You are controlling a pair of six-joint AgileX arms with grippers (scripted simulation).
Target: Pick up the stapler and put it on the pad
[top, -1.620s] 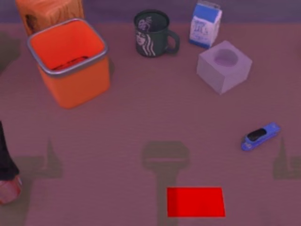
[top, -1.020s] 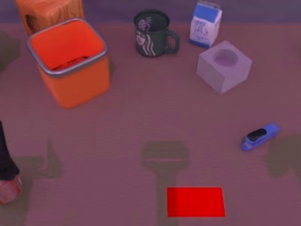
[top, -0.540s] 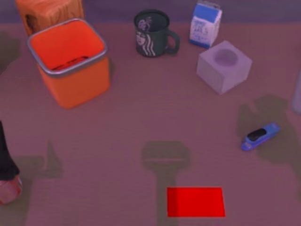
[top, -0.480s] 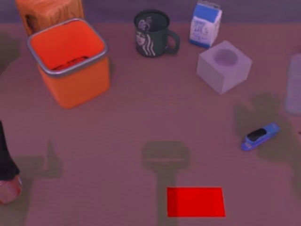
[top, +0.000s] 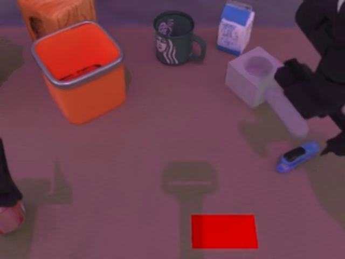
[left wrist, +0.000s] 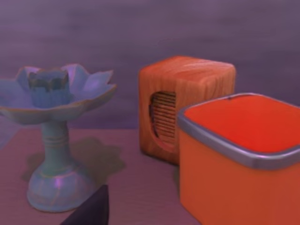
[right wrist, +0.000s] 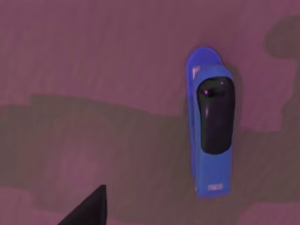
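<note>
1. Right claw (top: 335, 144) hangs at the desk's right edge, just beside the far end of the stapler (top: 298, 156); whether its fingers are apart or together cannot be told, since only one dark fingertip (right wrist: 86, 208) shows in the right wrist view.
2. That stapler (right wrist: 210, 138) lies flat on the desk (top: 161, 140), blue with a black patch on top, not held by anything.
3. Toward the near edge and well apart from the stapler lies the red pad (top: 224, 231), with nothing on it.
4. Behind the stapler stand a pale cube (top: 250, 75) with a round hollow, a blue-and-white carton (top: 235, 27) and a dark mug (top: 175, 39).
5. At far left sits an orange bin (top: 81, 70) with a metal rim, a wooden box (top: 54, 13) behind it.
6. Left claw (top: 8, 213) is parked at the desk's left edge; its fingers cannot be judged. Its wrist view shows a lotus-shaped stand (left wrist: 51, 140) beside the box.
</note>
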